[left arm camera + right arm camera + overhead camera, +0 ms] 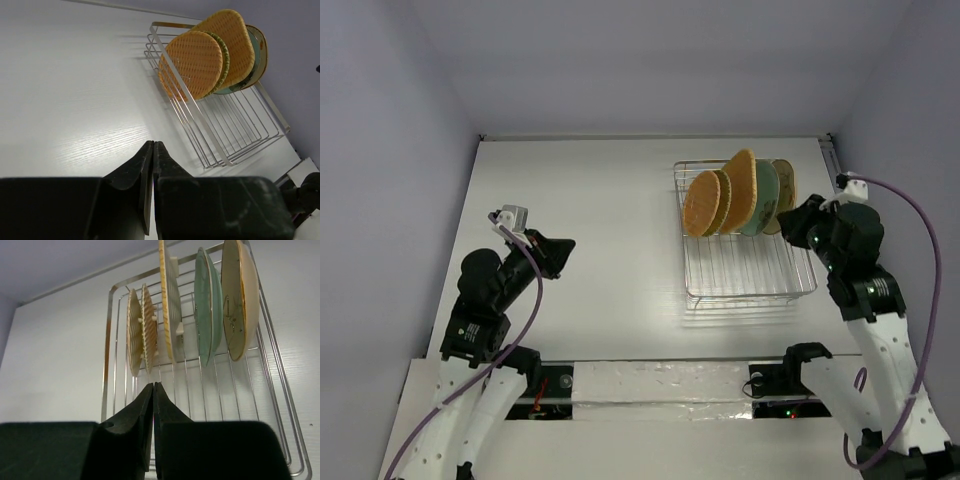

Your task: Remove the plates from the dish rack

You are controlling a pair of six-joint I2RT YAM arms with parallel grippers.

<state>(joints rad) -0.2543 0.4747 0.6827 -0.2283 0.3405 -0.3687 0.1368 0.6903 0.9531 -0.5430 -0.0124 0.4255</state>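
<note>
Top external | plates upright in dish rack | right claw beside, apparently apart

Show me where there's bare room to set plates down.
The widest bare tabletop lies between the left gripper and the left side of the dish rack. A narrower strip runs in front of the rack. Crowded: the plates packed in its rear half, and its right side, where the right gripper sits.

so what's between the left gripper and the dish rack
Nothing but bare white table lies between the shut left gripper and the dish rack. The top view shows that stretch best, and the left wrist view agrees.
</note>
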